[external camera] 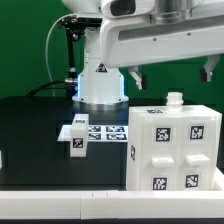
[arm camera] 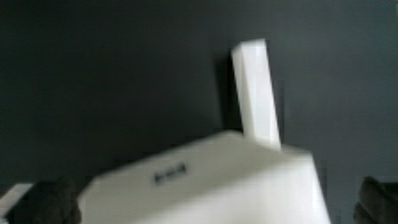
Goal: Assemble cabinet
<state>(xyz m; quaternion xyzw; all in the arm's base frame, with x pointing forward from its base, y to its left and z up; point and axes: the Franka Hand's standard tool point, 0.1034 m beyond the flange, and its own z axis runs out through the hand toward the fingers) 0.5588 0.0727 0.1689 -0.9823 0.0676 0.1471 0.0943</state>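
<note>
Pincer (external camera: 171,76) spread wide above white cabinet (external camera: 170,155), square black-and-white tags (external camera: 160,131) on its faces, knob (external camera: 174,98) on top

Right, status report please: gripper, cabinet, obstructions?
Open, empty gripper above the cabinet. Cabinet upright, knob on top. One loose tagged piece beside marker board, out of the way.

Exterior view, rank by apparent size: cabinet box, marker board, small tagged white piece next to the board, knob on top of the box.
1. cabinet box: largest by far, though it is also nearest the camera.
2. marker board: lies flat, so it looks foreshortened.
3. small tagged white piece.
4. knob: smallest.
</note>
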